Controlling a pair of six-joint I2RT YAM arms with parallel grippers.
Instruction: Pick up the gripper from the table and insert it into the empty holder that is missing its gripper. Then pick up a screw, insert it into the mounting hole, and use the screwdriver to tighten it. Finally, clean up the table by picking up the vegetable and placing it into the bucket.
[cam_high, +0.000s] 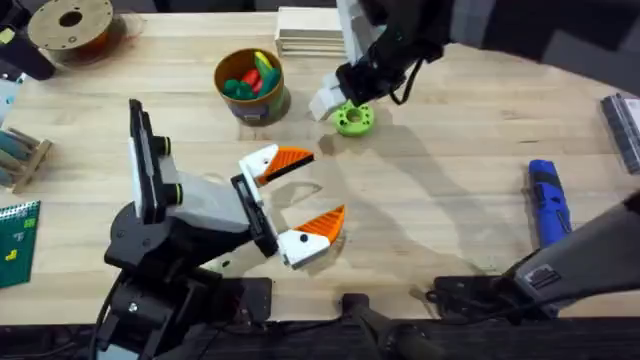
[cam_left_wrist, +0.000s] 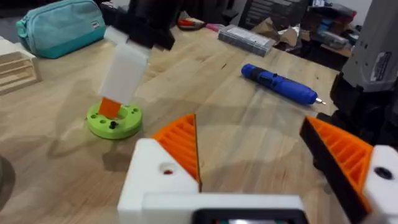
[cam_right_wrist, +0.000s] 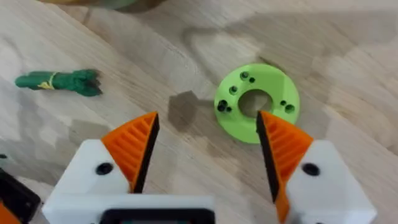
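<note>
No legible text anywhere. White sticker on the grey arm housing in the left wrist view carries dark print, too blurred to read. Small white patch on the teal fabric pouch looks like a brand tag, unreadable. Green printed card at the table's left edge has yellow marks, no characters resolvable.

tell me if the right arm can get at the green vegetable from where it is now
Probably yes. The right gripper hangs open above the green ring disc, and the vegetable lies on bare wood off to one side of it. Nothing stands between them, so a short sideways shift and a descent should reach it.
</note>
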